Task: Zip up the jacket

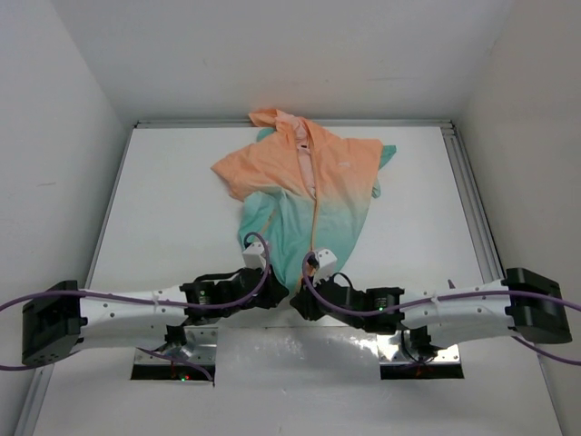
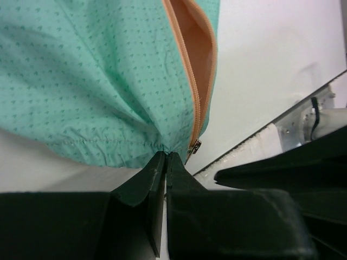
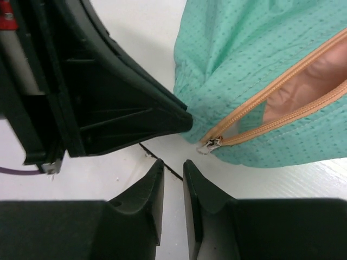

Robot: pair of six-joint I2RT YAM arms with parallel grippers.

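Left fingers (image 2: 153, 174), level and low, clamp jacket (image 2: 81, 81) hem; right fingers (image 3: 149, 187), tips toward zipper pull (image 3: 210, 145), slightly apart, empty.

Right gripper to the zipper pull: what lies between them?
Only bare table between the right gripper and the zipper pull, as the right wrist view shows.

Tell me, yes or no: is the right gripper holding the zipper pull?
No. The right gripper is empty, its jaws apart, and the zipper pull lies just beyond its tips.
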